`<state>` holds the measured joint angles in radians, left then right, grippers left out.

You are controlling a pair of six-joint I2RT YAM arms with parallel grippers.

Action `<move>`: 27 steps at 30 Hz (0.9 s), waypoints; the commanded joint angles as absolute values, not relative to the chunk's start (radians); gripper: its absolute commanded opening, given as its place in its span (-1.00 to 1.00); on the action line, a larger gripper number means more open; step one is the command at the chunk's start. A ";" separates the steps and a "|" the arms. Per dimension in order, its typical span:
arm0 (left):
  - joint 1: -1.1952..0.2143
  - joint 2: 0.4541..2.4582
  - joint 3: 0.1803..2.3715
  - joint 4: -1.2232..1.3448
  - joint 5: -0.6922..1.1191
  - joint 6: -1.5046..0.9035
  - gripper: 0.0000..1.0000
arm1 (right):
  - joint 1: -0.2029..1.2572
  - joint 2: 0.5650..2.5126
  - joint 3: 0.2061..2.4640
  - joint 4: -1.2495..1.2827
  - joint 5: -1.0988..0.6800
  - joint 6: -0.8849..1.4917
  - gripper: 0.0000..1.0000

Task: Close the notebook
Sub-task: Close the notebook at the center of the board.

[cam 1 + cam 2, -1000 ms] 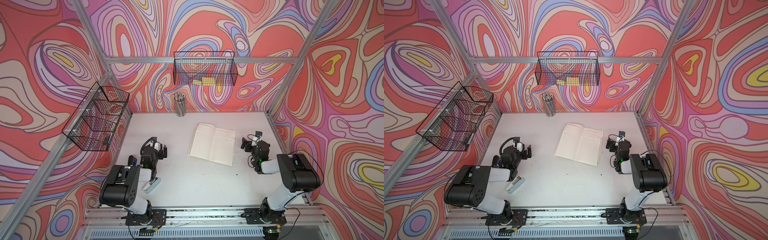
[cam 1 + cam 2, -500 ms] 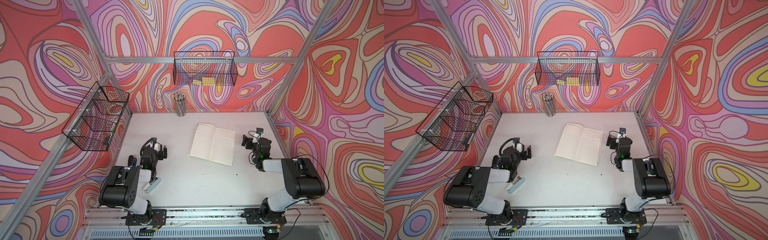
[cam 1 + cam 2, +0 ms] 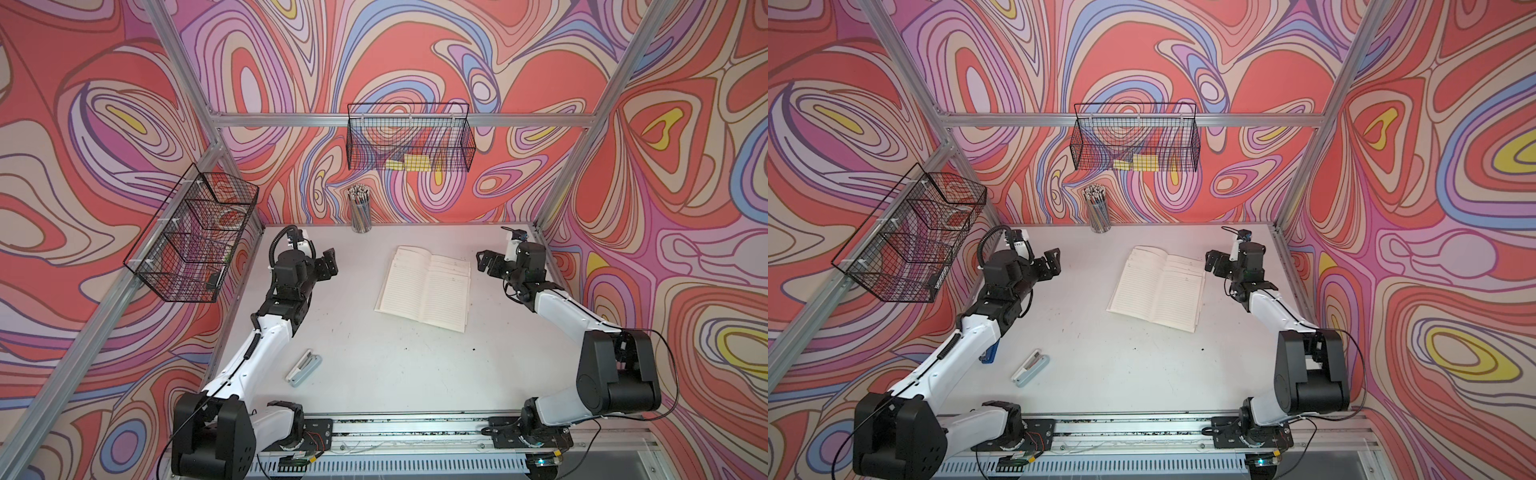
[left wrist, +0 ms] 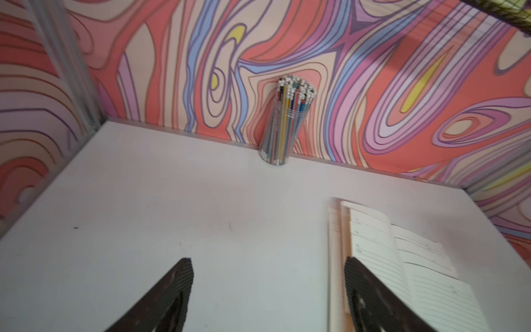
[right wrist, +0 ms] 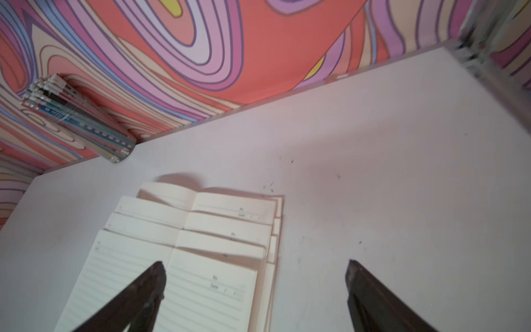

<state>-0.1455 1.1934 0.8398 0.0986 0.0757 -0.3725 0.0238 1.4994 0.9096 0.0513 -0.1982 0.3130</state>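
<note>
Cream notebook (image 3: pixel 424 289) open flat; left pincer (image 4: pixel 267 264) and right pincer (image 5: pixel 256 264) agape, empty.

Matt cream paper for the notebook (image 3: pixel 424 286), smooth matt white for the table (image 3: pixel 374 361), black metal wire for the upper-centre basket (image 3: pixel 409 139), brushed aluminium for the frame rail (image 3: pixel 291 119).

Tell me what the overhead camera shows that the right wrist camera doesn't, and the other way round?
Only a top view shows the stapler near the front, and the wire baskets on the back wall and the side wall. Only the right wrist view brings the notebook close enough to make out its pages fanned in steps, each with small printed headings. Both show the notebook lying open, the cup of pencils by the back wall and the white table.
</note>
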 commanded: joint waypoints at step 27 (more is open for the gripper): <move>-0.337 1.415 0.719 0.061 0.518 -0.856 0.27 | 0.302 1.648 0.891 0.085 -0.407 0.567 0.97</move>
<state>-0.3206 1.3899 0.7048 0.0296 0.5339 -0.8352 0.2977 1.6310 0.8917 0.0757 -0.4072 0.5632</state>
